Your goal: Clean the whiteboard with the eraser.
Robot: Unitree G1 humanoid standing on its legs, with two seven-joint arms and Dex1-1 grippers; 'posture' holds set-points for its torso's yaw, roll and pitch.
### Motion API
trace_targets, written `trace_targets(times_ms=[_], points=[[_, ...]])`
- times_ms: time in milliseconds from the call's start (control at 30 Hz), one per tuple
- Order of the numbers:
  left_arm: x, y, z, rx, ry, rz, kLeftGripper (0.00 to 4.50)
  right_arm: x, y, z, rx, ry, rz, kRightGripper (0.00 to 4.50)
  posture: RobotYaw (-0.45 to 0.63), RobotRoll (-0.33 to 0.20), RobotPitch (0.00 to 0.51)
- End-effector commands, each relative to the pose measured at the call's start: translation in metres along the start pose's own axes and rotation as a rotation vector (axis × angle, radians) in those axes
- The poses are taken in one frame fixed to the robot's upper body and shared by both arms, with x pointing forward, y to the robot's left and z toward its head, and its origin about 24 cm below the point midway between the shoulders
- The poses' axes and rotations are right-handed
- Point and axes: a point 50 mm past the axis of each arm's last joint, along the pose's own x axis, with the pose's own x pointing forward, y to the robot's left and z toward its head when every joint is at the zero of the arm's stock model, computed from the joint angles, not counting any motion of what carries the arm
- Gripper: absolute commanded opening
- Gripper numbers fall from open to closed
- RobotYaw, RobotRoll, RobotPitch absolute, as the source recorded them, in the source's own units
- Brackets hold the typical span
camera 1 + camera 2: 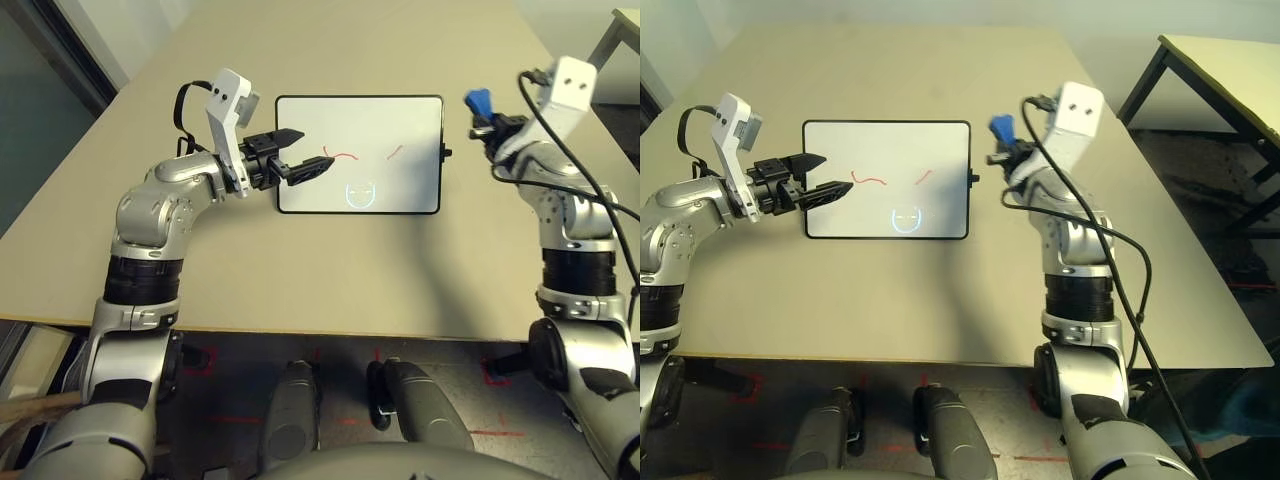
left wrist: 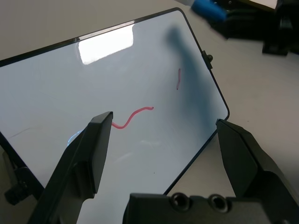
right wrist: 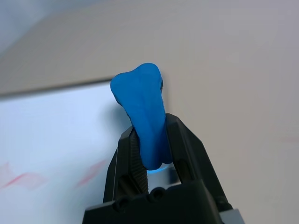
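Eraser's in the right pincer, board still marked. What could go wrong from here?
1. The right pincer pinches the eraser only at its lower end, so wiping pressure could lever it loose.
2. The left pincer hangs open over the whiteboard's left edge beside the longer red squiggle; a wipe there may hit it.
3. Nothing grips the board; it may slide.

Left gripper (image 2: 161, 154) agape, right gripper (image 3: 152, 149) clamped

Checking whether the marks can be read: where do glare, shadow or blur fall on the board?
Left wrist view: bright glare patch on the whiteboard near its far edge, a dark shadow across the short red mark. Right wrist view: the eraser is sharp, the board and its red marks behind blurred.
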Motion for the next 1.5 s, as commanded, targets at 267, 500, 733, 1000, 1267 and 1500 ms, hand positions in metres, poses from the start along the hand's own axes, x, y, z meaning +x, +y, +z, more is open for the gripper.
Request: trace_targets(times_ms=[267, 500, 733, 1000, 1267, 1500], points=[[0.002, -0.001, -0.001, 0.007, 0.016, -0.016, 4.5, 0.024, 0.028, -0.051, -0.142, 0.092, 0.103, 0.82, -0.01, 0.0, 0.112], [0.001, -0.003, -0.001, 0.01, 0.017, -0.016, 4.5, 0.033, 0.011, -0.048, -0.242, 0.011, 0.033, 0.82, 0.0, 0.0, 0.111], [0.001, -0.004, 0.001, 0.012, 0.016, -0.021, 4.5, 0.035, 0.012, -0.06, -0.286, 0.016, 0.032, 0.81, 0.0, 0.0, 0.11], [0.003, -0.005, 0.004, 0.016, 0.015, -0.03, 4.5, 0.029, 0.034, -0.082, -0.296, 0.108, 0.123, 0.81, 0.0, 0.0, 0.108], [0.004, -0.007, 0.004, 0.014, 0.015, -0.037, 4.5, 0.027, 0.022, -0.078, -0.314, 0.103, 0.056, 0.81, -0.01, 0.0, 0.114], [0.004, -0.008, 0.003, 0.011, 0.015, -0.039, 4.5, 0.028, -0.01, -0.052, -0.33, 0.05, -0.1, 0.8, -0.01, 0.0, 0.118]])
